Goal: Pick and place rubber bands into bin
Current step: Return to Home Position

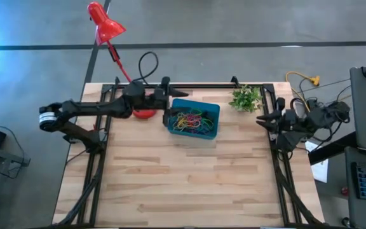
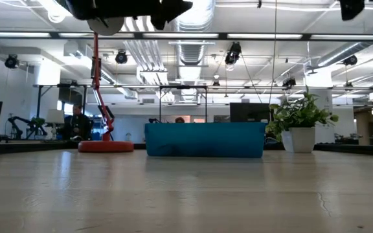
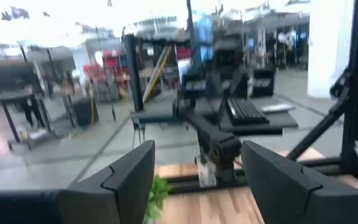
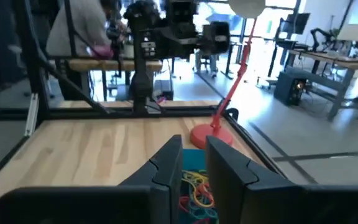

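Teal-blue, low-walled plastic bin sits at the back of your wooden worktop, holding the tangle of coloured rubber bands. Your left hand, fingers spread and empty, hovers above the bin's edge; your right hand waits nearly clenched, empty, at the worktop's right edge.

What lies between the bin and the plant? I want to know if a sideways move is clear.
Only bare wooden table: the high view shows a clear gap between the bin and the plant.

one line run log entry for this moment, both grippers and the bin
left gripper: open, empty, raised by bin's left edge | right gripper: nearly closed, empty, parked at table's right | bin: rubber bands piled inside
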You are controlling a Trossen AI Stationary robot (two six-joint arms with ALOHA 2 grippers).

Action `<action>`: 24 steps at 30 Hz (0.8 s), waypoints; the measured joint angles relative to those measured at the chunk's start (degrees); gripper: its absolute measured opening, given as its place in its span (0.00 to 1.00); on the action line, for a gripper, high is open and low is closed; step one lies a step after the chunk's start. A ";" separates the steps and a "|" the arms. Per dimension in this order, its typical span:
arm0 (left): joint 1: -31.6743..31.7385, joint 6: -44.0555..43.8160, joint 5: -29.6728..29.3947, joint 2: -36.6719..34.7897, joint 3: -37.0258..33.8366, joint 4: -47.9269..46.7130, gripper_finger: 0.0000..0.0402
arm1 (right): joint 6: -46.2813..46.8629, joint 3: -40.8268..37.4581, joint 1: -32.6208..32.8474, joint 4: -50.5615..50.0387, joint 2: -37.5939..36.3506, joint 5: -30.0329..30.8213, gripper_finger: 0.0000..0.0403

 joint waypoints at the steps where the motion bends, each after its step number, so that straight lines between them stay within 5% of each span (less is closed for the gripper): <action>1: 0.00 -0.04 0.17 -0.06 -1.25 2.37 0.56 | 0.42 -1.48 0.00 0.04 -2.42 0.03 0.14; 8: 0.63 -0.25 0.87 -0.65 -7.19 14.94 0.56 | 2.27 -7.95 0.01 1.54 -16.33 -1.16 0.10; 15: 0.84 -0.27 8.18 -0.21 -7.29 14.44 0.56 | 2.56 -7.78 -0.02 -0.13 -15.94 -1.27 0.08; 24: 0.96 -2.69 9.08 -0.26 -7.58 14.58 0.56 | 4.81 -6.32 -0.02 -4.31 -16.52 0.44 0.08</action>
